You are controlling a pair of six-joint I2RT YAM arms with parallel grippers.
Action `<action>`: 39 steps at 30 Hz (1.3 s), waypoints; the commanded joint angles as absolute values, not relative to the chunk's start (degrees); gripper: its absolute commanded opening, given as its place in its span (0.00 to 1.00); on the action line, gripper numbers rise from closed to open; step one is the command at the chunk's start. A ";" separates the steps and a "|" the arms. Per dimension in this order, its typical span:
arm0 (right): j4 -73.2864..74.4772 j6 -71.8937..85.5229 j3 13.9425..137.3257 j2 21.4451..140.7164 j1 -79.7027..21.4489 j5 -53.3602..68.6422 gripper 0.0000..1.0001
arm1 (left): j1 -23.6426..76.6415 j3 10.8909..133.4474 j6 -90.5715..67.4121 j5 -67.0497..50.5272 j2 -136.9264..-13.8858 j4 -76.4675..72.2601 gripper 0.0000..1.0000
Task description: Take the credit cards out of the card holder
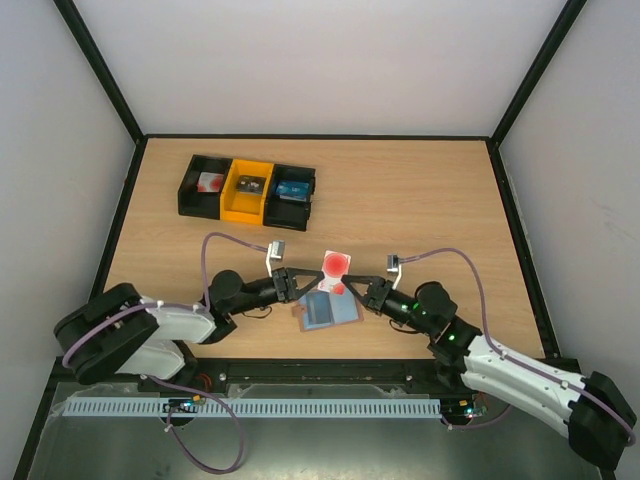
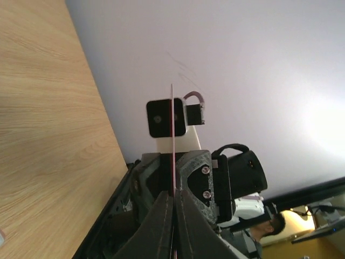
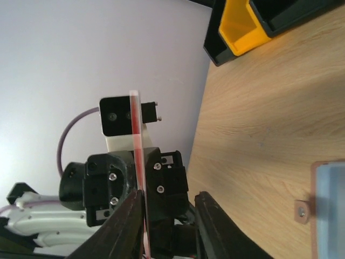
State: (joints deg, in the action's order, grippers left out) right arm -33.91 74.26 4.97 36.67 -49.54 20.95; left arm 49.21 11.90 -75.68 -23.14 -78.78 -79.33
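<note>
**Card held flat between the two claws.** The pinkish-red thin rectangular card (image 1: 335,263) is shown held off the table, free of the mauve-brown folding card holder (image 1: 325,313). The holder lies opened flat on the light wooden table (image 1: 420,200), blue-grey inside upward, just to the near side of the card and between the two arms. In the left wrist view the card (image 2: 172,124) is seen edge-on as a thin line. The left gripper (image 2: 173,202) is seen pinched together on its long side, so that the card's long axis runs across the way the fingertips point. In the right wrist view the same card (image 3: 136,124) is again seen edge-on, but the right gripper (image 3: 170,195) is spread. One of its fingers (image 3: 129,221) lies just beside the card, perhaps touching it, and the other is well apart, so no grip is made from that side. A corner of the holder (image 3: 330,205) is seen at the edge of that view. The card is therefore judged to be carried by the left arm alone, with the right claw facing it head-on. The coming move is judged to turn on this: the card can be passed from the left claw to the right, provided the right fingers are closed on it. Whether a second card lies in the pockets cannot be told. A row of black and yellow plastic bins (image 1: 247,188) stands well apart at the far left.
</note>
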 commanded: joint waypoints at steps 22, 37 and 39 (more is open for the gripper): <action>10.62 39.19 28.35 31.95 -49.87 35.62 0.66 | 46.40 25.97 -40.45 -42.31 -50.25 -9.99 0.03; 8.06 37.04 29.38 37.40 -49.82 38.27 0.72 | 47.30 27.09 -36.82 -48.38 -53.95 -11.61 0.03; 7.76 36.70 29.12 38.47 -49.89 40.53 0.70 | 47.41 27.13 -36.77 -48.57 -53.99 -11.79 0.03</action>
